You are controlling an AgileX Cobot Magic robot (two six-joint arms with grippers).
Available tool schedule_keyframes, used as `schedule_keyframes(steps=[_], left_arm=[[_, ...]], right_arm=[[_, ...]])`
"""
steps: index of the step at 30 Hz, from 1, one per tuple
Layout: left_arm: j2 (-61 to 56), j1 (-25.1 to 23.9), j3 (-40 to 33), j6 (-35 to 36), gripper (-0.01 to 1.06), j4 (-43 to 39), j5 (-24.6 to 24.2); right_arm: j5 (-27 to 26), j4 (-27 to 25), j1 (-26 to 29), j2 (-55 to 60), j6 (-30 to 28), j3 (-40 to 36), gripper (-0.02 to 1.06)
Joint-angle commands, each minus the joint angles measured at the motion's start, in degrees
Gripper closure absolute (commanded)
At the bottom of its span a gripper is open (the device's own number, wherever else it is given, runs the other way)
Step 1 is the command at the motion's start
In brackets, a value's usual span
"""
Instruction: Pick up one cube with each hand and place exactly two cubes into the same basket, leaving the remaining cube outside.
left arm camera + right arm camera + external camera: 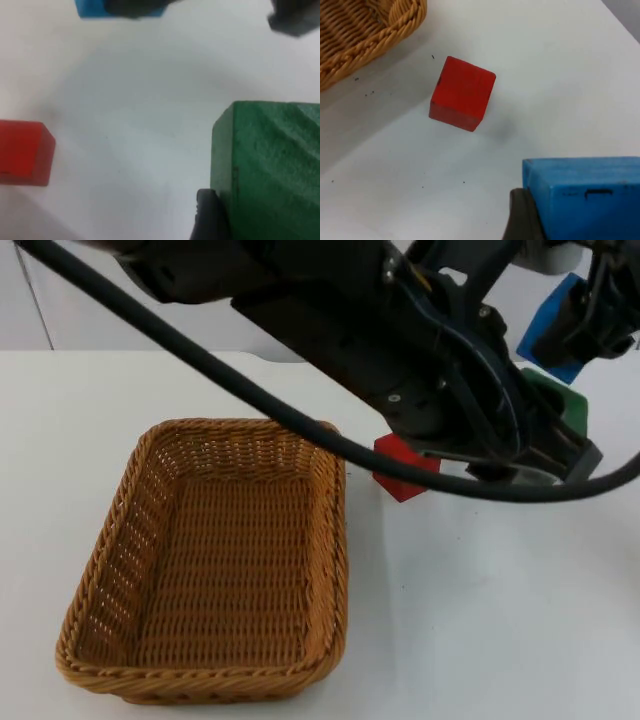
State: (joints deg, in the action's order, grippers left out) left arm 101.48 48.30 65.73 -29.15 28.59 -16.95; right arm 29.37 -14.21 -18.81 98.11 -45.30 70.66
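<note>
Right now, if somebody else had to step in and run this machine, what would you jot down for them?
Left end effector: shut on the green cube, lifted right of the basket.
Right end effector: shut on the blue cube, raised near the table's far right.
Red cube: on the table beside the wicker basket, untouched.
Done: both cubes picked up.
Left: drop green and blue into the basket; leave red outside.
</note>
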Motion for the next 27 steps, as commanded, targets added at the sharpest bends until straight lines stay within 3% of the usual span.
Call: schedule_keyframes(steps=[1, 10, 17, 22, 27], left_arm=[[-0.86, 0.24, -0.52, 0.54, 1.05, -1.07, -0.52], [-1.09, -4.16, -1.43, 0.94, 1.05, -1.03, -3.30], [-1.50, -10.45, -1.53, 0.94, 1.05, -3.26, -8.08], [-2.59, -13.46, -4.20, 1.05, 1.05, -3.15, -7.59], [-5.81, -16.99, -9.25, 1.52, 1.05, -3.15, -6.33]], right_arm=[[-0.20, -0.06, -0.29, -0.66, 1.41, 0.23, 1.05], [0.04, -1.51, -0.29, -0.66, 2.72, 0.23, 1.05], [0.92, -0.86, -2.22, -0.31, 4.19, 0.23, 1.05], [1.11, -0.97, -5.17, 1.26, 4.86, 1.10, 1.05], [4.28, -0.97, -7.64, 5.05, 9.50, 6.34, 1.05]])
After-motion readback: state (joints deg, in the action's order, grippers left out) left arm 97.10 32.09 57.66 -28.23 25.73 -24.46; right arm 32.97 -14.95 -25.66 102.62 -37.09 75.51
